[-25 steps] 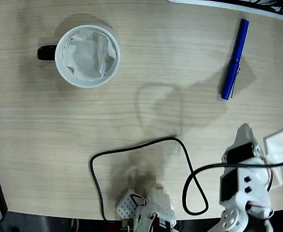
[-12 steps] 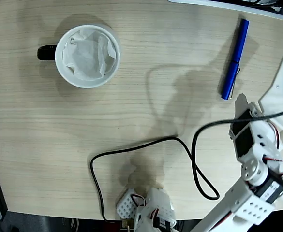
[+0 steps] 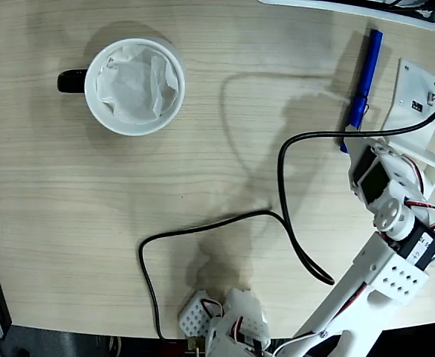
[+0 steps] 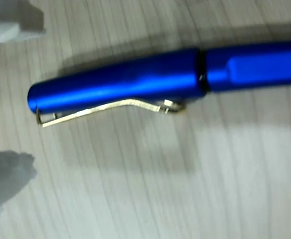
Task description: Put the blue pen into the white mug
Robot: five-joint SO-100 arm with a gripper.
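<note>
Wrist view: blue pen [image 4: 150,79] lies flat on the wooden table [image 4: 185,189], directly under the camera, capped end left, gold-coloured clip [image 4: 105,110] on the near side. Glossy deep-blue barrel, cap seam visible. Blurred white shapes at the left edge may be fingertips; jaw state cannot be told.

Fixed view: gripper [image 3: 414,100] sits just right of the blue pen [image 3: 366,74], overlapping its lower end. A white object's edge [image 3: 351,7] lies just beyond the pen tip. White mug [image 3: 134,86], paper-lined, black handle [image 3: 72,80], stands well apart to the left, bare tabletop between. Black cable [image 3: 284,216] loops nearer the base.
</note>
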